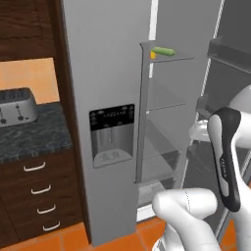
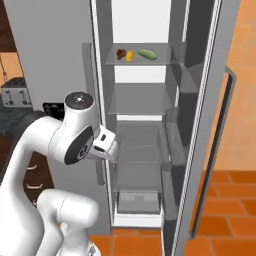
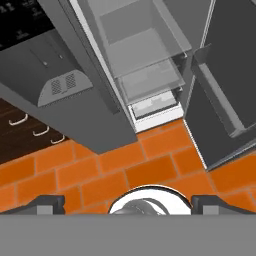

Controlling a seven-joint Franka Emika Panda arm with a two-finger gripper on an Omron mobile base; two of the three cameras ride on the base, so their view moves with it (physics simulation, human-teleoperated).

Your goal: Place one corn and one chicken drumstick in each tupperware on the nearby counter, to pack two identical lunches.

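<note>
**Q:** Left base view — where is the task's food?

**A:** On an upper shelf (image 1: 169, 58) of the open fridge (image 1: 112, 98). A green item (image 1: 163, 51) lies there with a small yellow piece, judged to be the corn (image 1: 153, 55), peeping out at its left end. The counter (image 1: 29, 135) with the toaster (image 1: 17, 105) stands well apart to the left; no container can be made out on it here.

**Q:** Right base view?

**A:** The same shelf carries, left to right, a brown chicken drumstick (image 2: 121, 53), the corn (image 2: 130, 56) and the green item (image 2: 148, 54), close together. All are small at this range. The corn is likely light, stiff and bumpy, so gripped best across its middle. The drumstick looks glossy, so probably slippery; its thick end should give the surer hold, with the corn just beside it a risk of being nudged.

**Q:** And the arm's pose?

**A:** Folded, elbow high, the wrist level with the middle shelves and well below the food; a long upward reach appears to lie ahead.

**Q:** Hand view?

**A:** The camera looks down at the orange floor tiles (image 3: 100, 170) and the fridge's lower shelves. The gripper (image 3: 127, 204) has its fingertips (image 3: 49, 204) fully apart at the bottom corners, with nothing between them.
</note>
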